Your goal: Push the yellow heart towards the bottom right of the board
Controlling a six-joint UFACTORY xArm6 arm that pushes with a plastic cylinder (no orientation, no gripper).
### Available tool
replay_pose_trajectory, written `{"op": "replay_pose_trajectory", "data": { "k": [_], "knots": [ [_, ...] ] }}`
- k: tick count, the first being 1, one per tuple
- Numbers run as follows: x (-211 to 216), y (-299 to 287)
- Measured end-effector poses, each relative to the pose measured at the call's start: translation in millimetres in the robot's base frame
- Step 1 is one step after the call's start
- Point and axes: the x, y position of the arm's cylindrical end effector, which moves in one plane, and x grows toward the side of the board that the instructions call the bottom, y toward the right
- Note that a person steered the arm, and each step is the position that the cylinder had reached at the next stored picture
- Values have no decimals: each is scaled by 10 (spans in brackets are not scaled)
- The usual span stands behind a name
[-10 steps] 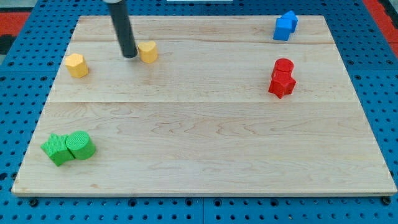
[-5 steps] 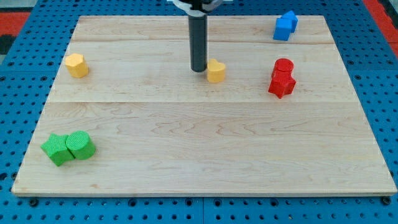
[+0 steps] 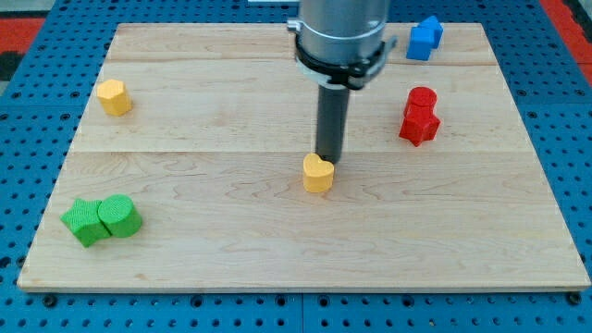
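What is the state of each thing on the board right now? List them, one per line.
yellow heart: mid-board, touching my tip.
my tip: on the heart's upper-right edge.
yellow hexagon block: alone, upper left.
red blocks: pair, touching, right.
blue blocks: pair, touching, top right.
green blocks: pair, touching, bottom left.

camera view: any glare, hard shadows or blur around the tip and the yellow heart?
Camera view: even, soft light, no glare on the board. Only faint shadows under the blocks. My tip and the yellow heart just below it look sharp, no motion blur. The arm's grey housing is cut off at the view's top.
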Motion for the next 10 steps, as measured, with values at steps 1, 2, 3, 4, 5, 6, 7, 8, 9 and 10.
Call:
{"op": "replay_pose_trajectory", "data": {
  "k": [1, 2, 3, 4, 5, 6, 7, 8, 9, 10],
  "knots": [
    [-129, -261],
    [298, -135],
    [545, 283],
    [574, 217],
    [666, -74],
    [1052, 449],
    [1053, 872],
    [999, 1074],
    [575, 177],
    [-259, -534]
  ]
}}
